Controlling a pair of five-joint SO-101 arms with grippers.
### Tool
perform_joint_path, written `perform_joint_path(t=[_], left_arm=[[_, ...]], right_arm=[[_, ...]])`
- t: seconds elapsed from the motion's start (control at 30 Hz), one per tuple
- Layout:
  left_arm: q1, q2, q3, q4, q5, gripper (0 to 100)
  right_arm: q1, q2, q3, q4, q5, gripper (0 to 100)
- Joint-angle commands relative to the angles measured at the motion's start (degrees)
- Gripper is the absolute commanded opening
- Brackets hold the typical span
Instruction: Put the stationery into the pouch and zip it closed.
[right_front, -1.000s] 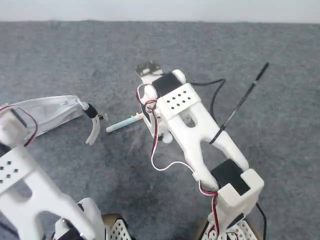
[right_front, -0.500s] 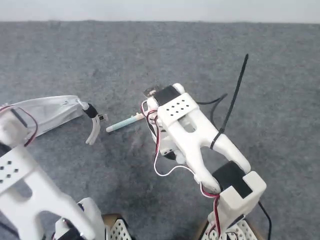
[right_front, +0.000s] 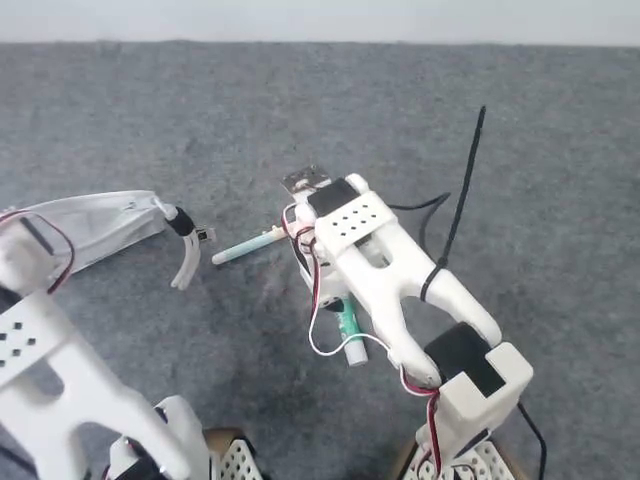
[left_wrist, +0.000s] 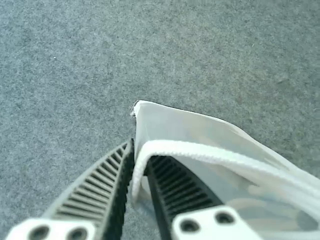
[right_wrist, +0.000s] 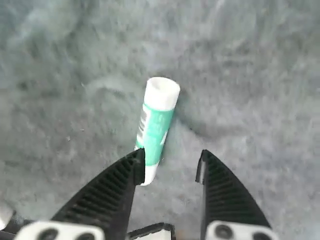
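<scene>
Pouch (right_front: 95, 228) sits at the left, its rim clamped in the left gripper (left_wrist: 138, 154). Right gripper (right_wrist: 171, 156) hangs with jaws apart over the glue stick (right_wrist: 156, 122), which lies on the carpet against one finger. My advice is to shift sideways until the stick is centred, then lower and close across the barrel. The right wrist view reveals that offset, while the high view adds the pen (right_front: 248, 245) between pouch and arm.

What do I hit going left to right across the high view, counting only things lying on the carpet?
Translucent white pouch → curved white strap at the pouch's end → thin teal-and-white pen → green-and-white glue stick.
</scene>
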Motion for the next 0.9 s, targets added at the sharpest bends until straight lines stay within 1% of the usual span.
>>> perform_joint_path(t=[0.0, 0.13, 0.23, 0.47, 0.53, 0.67, 0.87], left_arm=[[0.5, -0.4, 0.9, -2.5, 0.7, 1], [0.5, -0.4, 2.5, -4.3, 0.7, 1], [0.5, -0.4, 2.5, -4.2, 0.7, 1], [0.5, -0.4, 2.5, -4.2, 0.7, 1], [0.5, -0.4, 2.5, -4.2, 0.7, 1], [0.5, -0.4, 2.5, -4.1, 0.7, 1], [0.5, -0.4, 2.5, -4.1, 0.7, 1]], right_arm=[[-1.5, -2.9, 1.7, -4.1, -3.3, 16.2], [-2.5, -2.4, 5.6, -9.9, -7.0, 16.2], [-2.7, -0.1, 6.4, -12.4, -7.2, 16.2], [-2.3, 5.1, 6.2, -14.5, -7.3, 15.9], [-2.3, 5.1, 6.2, -14.5, -7.3, 12.4], [-2.4, 4.1, 6.2, -14.6, -7.3, 1.3], [-2.8, -4.0, 6.6, -11.7, -7.4, 0.6]])
